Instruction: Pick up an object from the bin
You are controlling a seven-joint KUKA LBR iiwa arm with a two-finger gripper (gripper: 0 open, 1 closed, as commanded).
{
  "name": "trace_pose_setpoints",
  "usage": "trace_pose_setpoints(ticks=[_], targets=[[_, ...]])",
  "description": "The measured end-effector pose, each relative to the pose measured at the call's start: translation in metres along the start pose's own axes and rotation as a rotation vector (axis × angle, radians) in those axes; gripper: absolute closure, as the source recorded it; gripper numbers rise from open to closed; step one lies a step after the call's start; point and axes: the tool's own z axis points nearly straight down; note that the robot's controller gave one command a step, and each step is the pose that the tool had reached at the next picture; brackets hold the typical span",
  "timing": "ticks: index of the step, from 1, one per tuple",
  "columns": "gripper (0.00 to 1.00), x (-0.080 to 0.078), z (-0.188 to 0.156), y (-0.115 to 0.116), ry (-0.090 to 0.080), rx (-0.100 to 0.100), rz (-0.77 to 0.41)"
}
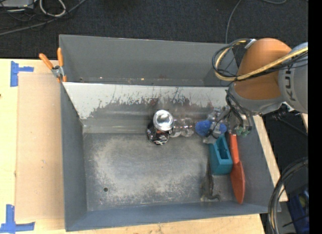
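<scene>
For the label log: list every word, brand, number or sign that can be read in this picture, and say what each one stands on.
"KU": on the grey arm link at the right, beside its orange cover; the rest of the word is cut off.
Can near the bin's back wall: light print on its dark side, too small to read.
Teal box and orange tool: no lettering to be seen.

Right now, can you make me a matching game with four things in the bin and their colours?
Things:
1. can
2. box
3. long flat tool
4. small ball

Colours:
A. orange-red
B. silver top, dark sides
C. teal
D. deep blue

Pairs: 1-B, 2-C, 3-A, 4-D.
</scene>
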Motion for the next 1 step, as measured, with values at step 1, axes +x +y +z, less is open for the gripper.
trace_pose_setpoints(ticks=[1], targets=[[1.00, 0.0005, -0.0150, -0.0001, 0.003, 0.000, -0.001]])
